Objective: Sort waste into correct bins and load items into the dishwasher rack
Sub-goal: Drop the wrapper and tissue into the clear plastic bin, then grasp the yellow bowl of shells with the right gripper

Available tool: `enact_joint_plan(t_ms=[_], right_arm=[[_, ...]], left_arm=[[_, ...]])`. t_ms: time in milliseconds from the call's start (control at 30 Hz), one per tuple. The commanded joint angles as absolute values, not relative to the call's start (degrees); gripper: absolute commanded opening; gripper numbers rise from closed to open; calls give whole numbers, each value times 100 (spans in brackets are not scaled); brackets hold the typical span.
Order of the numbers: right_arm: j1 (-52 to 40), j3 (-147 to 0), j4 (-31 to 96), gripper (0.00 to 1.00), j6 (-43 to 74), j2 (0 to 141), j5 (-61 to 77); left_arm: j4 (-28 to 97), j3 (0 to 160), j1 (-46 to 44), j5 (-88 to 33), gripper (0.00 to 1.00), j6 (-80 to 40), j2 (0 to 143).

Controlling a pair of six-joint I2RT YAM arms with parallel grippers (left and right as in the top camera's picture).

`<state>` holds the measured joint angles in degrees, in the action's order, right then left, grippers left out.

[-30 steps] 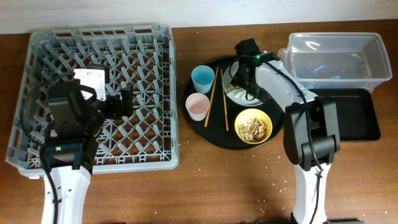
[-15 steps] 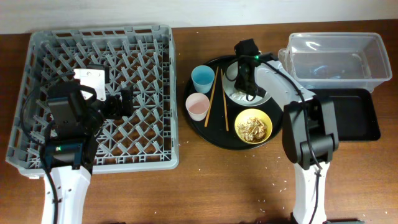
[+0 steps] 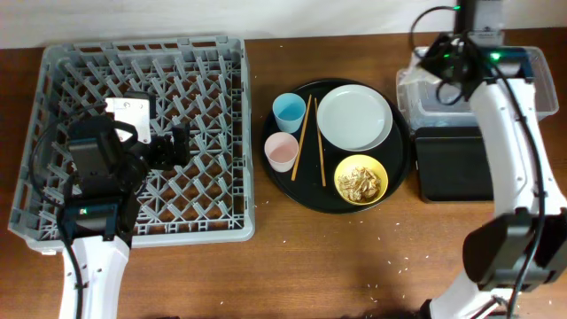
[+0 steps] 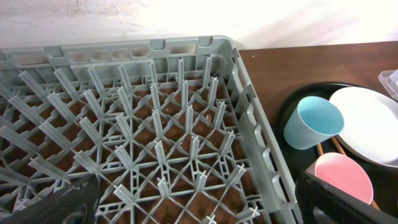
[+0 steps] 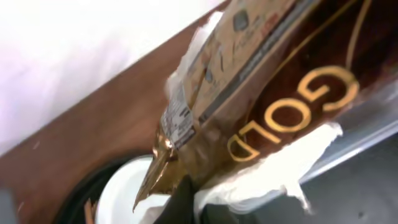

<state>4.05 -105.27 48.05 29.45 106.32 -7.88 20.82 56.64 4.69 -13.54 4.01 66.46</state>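
My right gripper (image 5: 198,200) is shut on the gold-brown snack wrapper (image 5: 267,93) and a crumpled white napkin (image 5: 273,168). In the overhead view this gripper (image 3: 440,60) hangs over the left end of the clear tub (image 3: 532,84). The white plate (image 3: 354,118) lies bare on the round black tray (image 3: 292,190), beside the yellow bowl (image 3: 341,168) of brown food scraps (image 3: 361,182), the blue cup (image 3: 288,112), the pink cup (image 3: 281,151) and the chopsticks (image 3: 307,137). My left gripper (image 3: 173,146) stands open over the grey rack (image 3: 146,44), holding nothing.
The left wrist view looks across the rack's pegs (image 4: 155,124) toward the blue cup (image 4: 313,122) and pink cup (image 4: 343,179). The wooden table (image 3: 390,257) in front of the round tray is bare.
My right gripper shut on the wrapper and napkin on the plate, lifted them and swung right to the clear tub. The plate is now bare. The left arm has not moved.
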Motion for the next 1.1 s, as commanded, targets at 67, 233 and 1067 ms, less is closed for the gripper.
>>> enact_joint_plan(t_ms=[67, 233, 1067], right_arm=[[1035, -10554, 4239, 4, 3068, 11417, -816], [1249, -10554, 3701, 98, 3061, 12027, -814], [-2099, -8042, 5537, 60, 1542, 10753, 40]], left_arm=[[2075, 5765, 478, -1417, 100, 370, 6687], [2075, 5765, 478, -1417, 100, 370, 6687], [2075, 5765, 478, -1417, 100, 370, 6687]])
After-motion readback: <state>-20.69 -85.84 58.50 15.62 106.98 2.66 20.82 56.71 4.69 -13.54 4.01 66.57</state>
